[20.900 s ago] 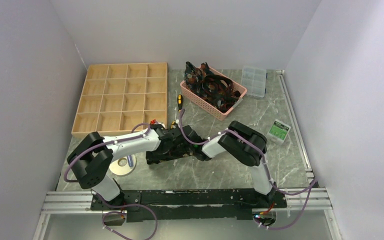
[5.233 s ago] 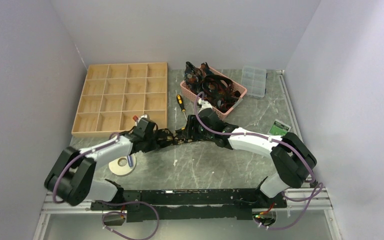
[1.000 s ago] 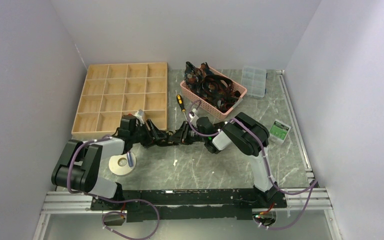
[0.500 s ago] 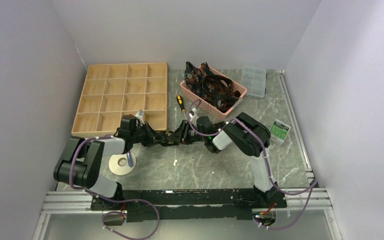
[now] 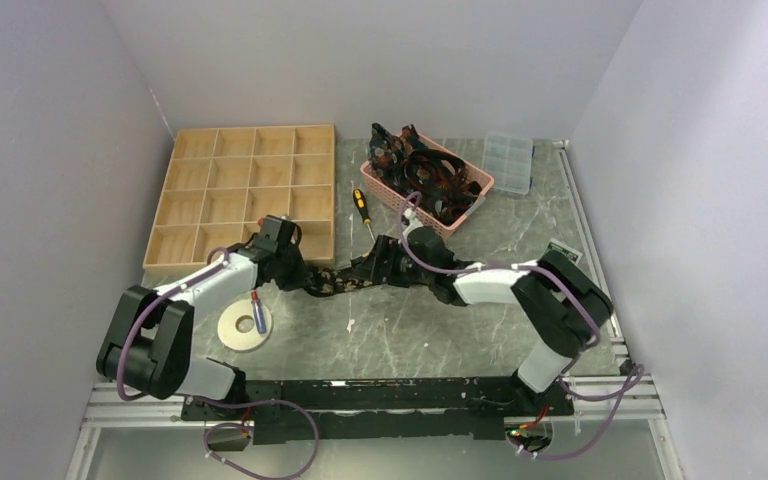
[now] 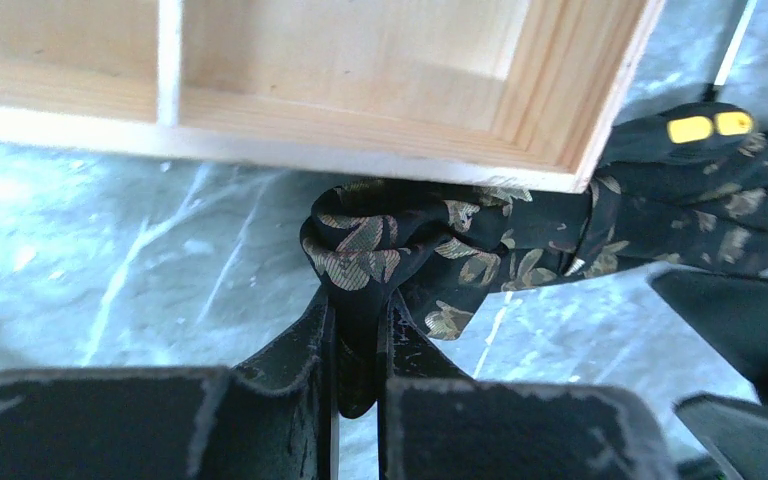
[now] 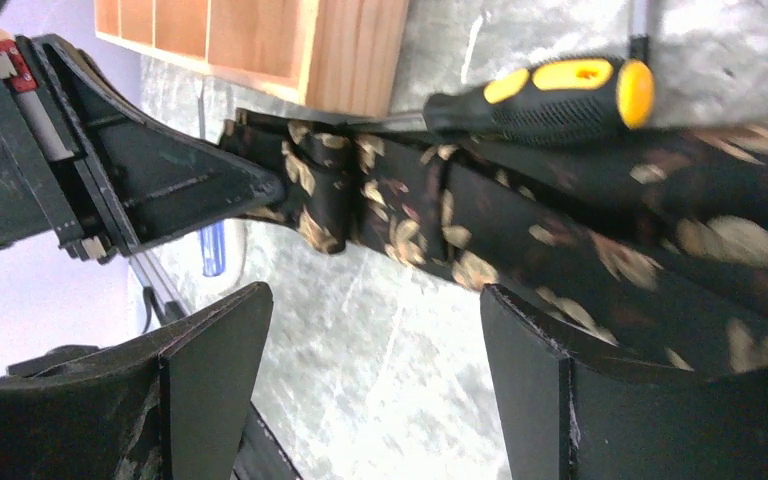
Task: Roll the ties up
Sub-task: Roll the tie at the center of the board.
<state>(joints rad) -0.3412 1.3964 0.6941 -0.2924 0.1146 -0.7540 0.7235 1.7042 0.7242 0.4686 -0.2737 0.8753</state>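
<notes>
We see left hand [image 6: 357, 310] clamped on bunched end of black gold-leaf fabric tie [image 6: 480, 235] mid-tabletop, right hand [image 7: 375, 320] gaping over it — roll barely begun; more ties [image 5: 430, 172] wait in pink plastic basket [image 5: 472, 180].

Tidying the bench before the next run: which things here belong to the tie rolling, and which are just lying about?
Job: tie pinched by left gripper; open right gripper; ties in pink basket.
Lying about: screwdriver, tape roll, clear box, wooden tray.
</notes>
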